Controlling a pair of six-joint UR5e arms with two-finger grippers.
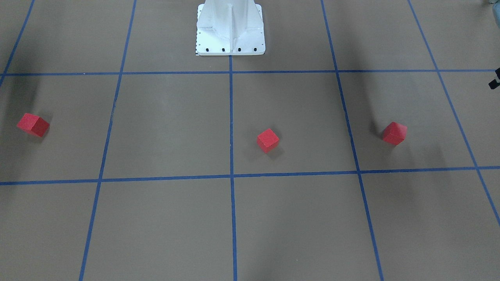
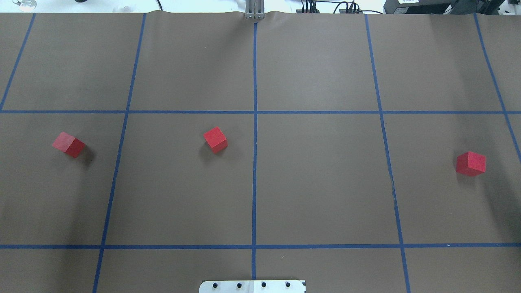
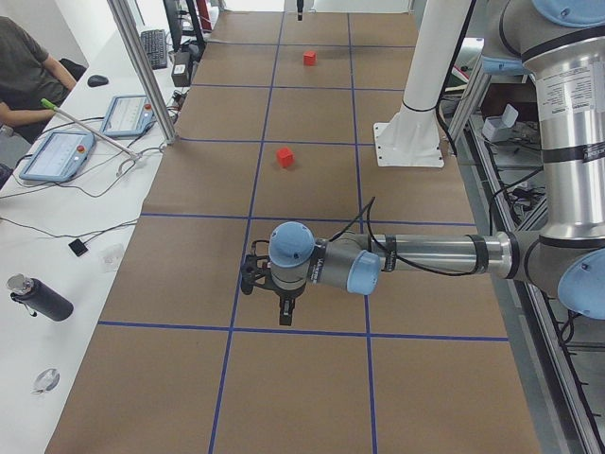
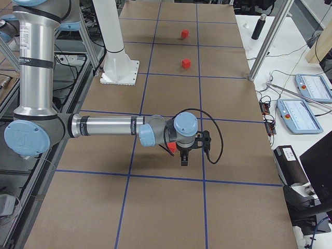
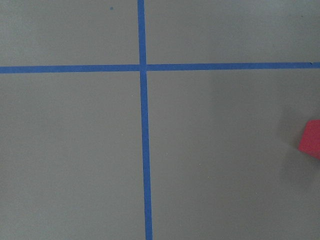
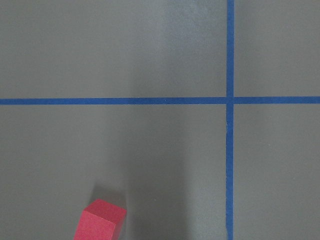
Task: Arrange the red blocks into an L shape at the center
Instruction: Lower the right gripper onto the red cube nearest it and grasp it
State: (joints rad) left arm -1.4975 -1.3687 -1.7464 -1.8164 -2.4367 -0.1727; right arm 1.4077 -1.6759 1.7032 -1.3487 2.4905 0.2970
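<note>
- Wide open, the left end effector: caught only in the left side view, pointing down over the tabletop.
- Same for the right end effector: visible in both side views, spread wide.
- Lying at the left of the overhead view, the first red block; clipped by the right edge of the left wrist view, hidden under the near arm in the left side view.
- Lying far right in the overhead view, the second red block; cut by the bottom edge of the right wrist view, partly covered by the wrist in the right side view.
- Sitting just left of the middle blue tape line, near the center, the third red block; fully in sight, touching nothing.
- Well apart, all three, with stretches of brown tabletop and tape lines between them.
- Cropped by the bottom edge of the overhead view, the white base plate.
</note>
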